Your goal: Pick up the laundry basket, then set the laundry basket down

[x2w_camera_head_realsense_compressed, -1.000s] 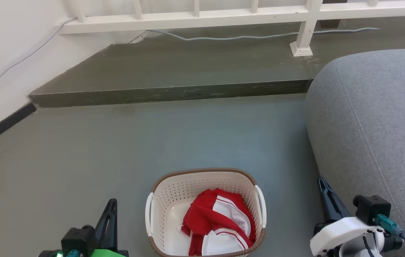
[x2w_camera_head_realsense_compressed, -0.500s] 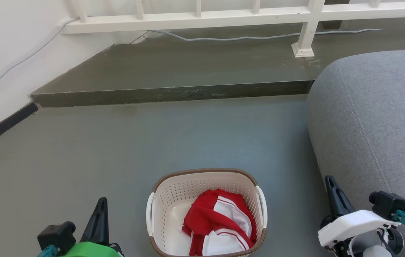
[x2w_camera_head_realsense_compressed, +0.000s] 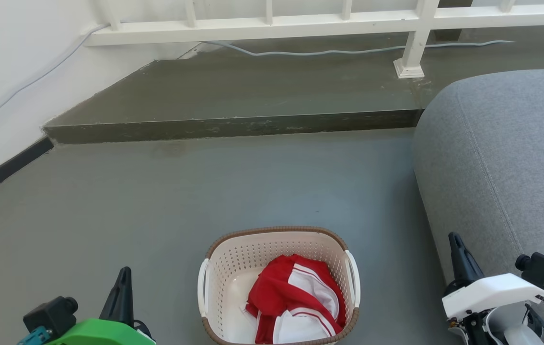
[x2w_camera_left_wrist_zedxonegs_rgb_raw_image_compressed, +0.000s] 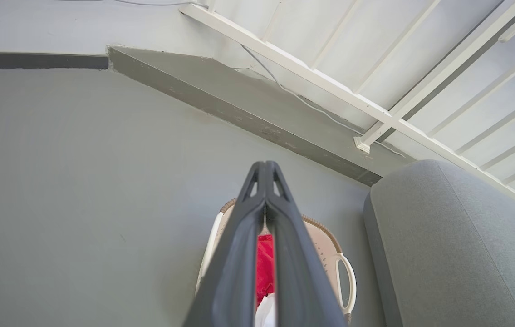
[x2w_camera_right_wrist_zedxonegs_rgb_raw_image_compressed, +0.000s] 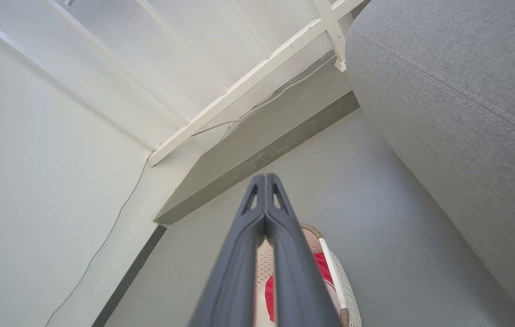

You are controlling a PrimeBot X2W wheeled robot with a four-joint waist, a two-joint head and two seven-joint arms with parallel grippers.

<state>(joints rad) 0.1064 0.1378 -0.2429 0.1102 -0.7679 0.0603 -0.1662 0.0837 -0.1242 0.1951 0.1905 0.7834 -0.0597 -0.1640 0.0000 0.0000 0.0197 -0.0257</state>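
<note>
Both clenched and empty, the left gripper (x2w_camera_head_realsense_compressed: 122,282) and right gripper (x2w_camera_head_realsense_compressed: 458,249) have swung wider of the basket (x2w_camera_head_realsense_compressed: 272,231), which sits unheld on the floor between them. Likely they are drawing back from its handles. A step (x2w_camera_head_realsense_compressed: 233,127) lies beyond.

Near rim of laundry basket (x2w_camera_head_realsense_compressed: 252,254) off-frame

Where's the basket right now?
Head view, bottom centre: the basket sits on the floor between the left end effector and right end effector, sofa to its right.
</note>
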